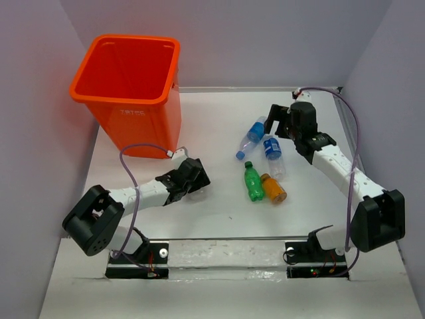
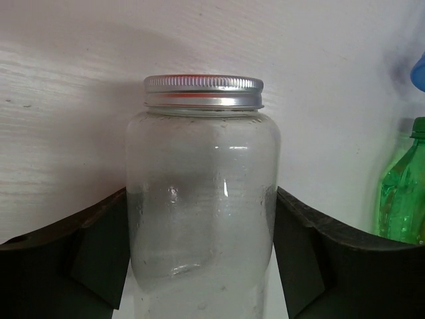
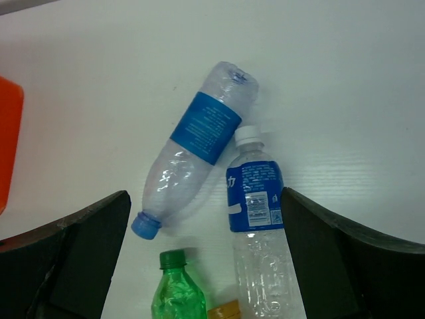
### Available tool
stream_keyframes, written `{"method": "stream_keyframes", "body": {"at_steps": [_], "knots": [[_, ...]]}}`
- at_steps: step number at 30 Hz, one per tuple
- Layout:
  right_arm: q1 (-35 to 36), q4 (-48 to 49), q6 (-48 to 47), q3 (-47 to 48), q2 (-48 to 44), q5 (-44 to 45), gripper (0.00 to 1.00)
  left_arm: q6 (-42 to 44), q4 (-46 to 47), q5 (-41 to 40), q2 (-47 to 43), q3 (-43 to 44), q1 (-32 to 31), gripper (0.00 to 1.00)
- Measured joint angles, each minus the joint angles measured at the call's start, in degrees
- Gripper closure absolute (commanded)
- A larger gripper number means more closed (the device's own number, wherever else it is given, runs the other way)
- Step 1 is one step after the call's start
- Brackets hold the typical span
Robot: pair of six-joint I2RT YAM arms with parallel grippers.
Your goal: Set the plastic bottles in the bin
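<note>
The orange bin (image 1: 129,80) stands at the far left; its edge also shows in the right wrist view (image 3: 8,139). My left gripper (image 1: 198,182) is low on the table in front of it, shut on a clear unlabelled bottle (image 2: 202,173) with a silver lid. My right gripper (image 1: 276,123) is open and empty, hovering over a blue-capped bottle with a blue label (image 3: 199,143) and a white-capped one (image 3: 255,226). A green bottle (image 1: 253,181) and a stubby orange bottle (image 1: 273,188) lie beside them.
Grey walls close in the table on the left, back and right. The green bottle (image 2: 398,193) lies to the right of my left gripper's fingers (image 2: 99,252). The arm bases sit at the near edge (image 1: 226,256).
</note>
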Motion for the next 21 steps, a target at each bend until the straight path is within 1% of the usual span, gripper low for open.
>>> {"method": "stream_keyframes", "body": {"at_steps": [1, 2, 4, 5, 8, 9, 11, 14, 15, 16, 17, 21], "knots": [[-0.6, 0.0, 0.2, 0.0, 0.9, 0.1, 0.00, 0.6, -0.2, -0.4, 0.2, 0.3, 0.0, 0.22], [-0.9, 0.0, 0.4, 0.2, 1.9, 0.4, 0.00, 1.1, -0.9, -1.2, 0.1, 0.7, -0.1, 0.25], [-1.2, 0.0, 0.6, 0.9, 5.6, 1.3, 0.00, 2.1, -2.2, -2.2, -0.6, 1.4, -0.4, 0.28], [-1.3, -0.1, 0.7, 1.3, 7.5, 1.5, 0.00, 2.8, -3.3, -2.8, -1.3, 1.7, -0.7, 0.29], [-1.7, -0.5, 1.4, 2.5, 13.4, 1.3, 0.00, 5.1, -7.7, -4.6, -7.2, 4.9, -2.3, 0.34], [-1.9, -0.8, 1.6, 3.3, 15.0, 1.1, 0.00, 6.1, -9.1, -5.2, -9.1, 6.5, -2.7, 0.34], [-2.4, -1.0, 2.1, 5.9, 18.4, 0.8, 0.00, 9.0, -10.9, -6.3, -13.4, 11.2, -3.7, 0.34], [-3.1, -1.2, 2.5, 9.2, 21.6, 0.4, 0.00, 14.1, -11.8, -8.4, -18.3, 22.2, -4.6, 0.34], [-3.3, -1.1, 2.9, 10.7, 22.7, 0.0, 0.00, 15.7, -11.6, -8.9, -18.8, 24.7, -4.7, 0.34], [-3.5, -1.0, 3.2, 12.0, 24.0, -0.3, 0.00, 17.8, -10.7, -9.9, -19.3, 29.4, -4.8, 0.34], [-3.8, -0.8, 3.4, 13.5, 25.1, -0.7, 0.00, 18.9, -10.3, -10.5, -19.3, 31.1, -4.8, 0.34], [-4.2, -0.3, 4.2, 17.5, 30.2, -2.4, 0.00, 26.4, -8.1, -14.9, -17.6, 42.3, -4.7, 0.32]]}}
